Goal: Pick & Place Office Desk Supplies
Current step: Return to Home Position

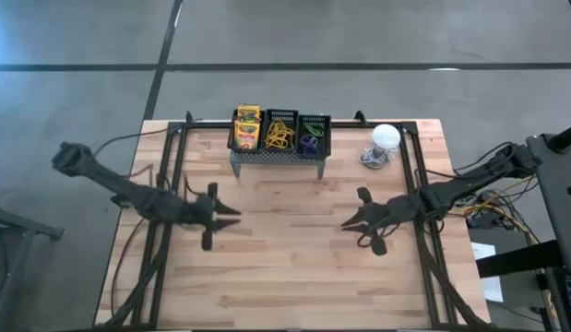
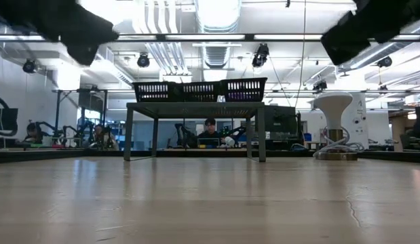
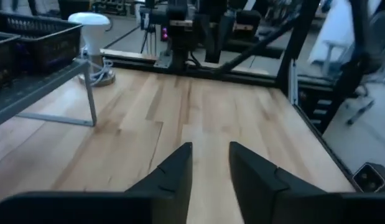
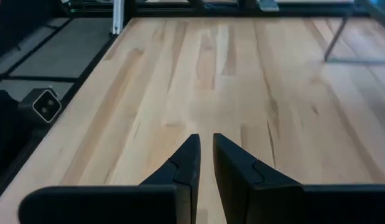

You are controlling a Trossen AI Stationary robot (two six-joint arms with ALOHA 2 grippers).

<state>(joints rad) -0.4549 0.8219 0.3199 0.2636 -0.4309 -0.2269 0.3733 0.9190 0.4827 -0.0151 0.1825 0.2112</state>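
Crayon boxes (image 1: 247, 127), yellow and green, fill the left one of three black mesh baskets (image 1: 279, 133). The baskets stand in a row on a grey perforated stand (image 1: 277, 160) at the middle of the worktop's (image 1: 285, 277) far edge. The middle basket holds a tangle of yellow band loops (image 1: 279, 137). The right one holds purple and green loops (image 1: 310, 142), too small and overlapped to count, and no other colours can be made out there. From the low view the mesh walls hide most of the contents. Both arms show there only as dark shapes cut off at the upper corners, and a person seated in the room behind is partly hidden by the stand. A white dome object (image 1: 386, 137) sits near the far right corner. The left claw (image 1: 235, 218) hangs above the worktop's left half, released, with bare wood visible between its fingers (image 3: 173, 171). The right claw (image 1: 345, 223) hangs above the right half, all but clenched on nothing, with only a thin slit between its fingers (image 4: 186, 158). In the left wrist view the stand is cut off at the picture's edge.
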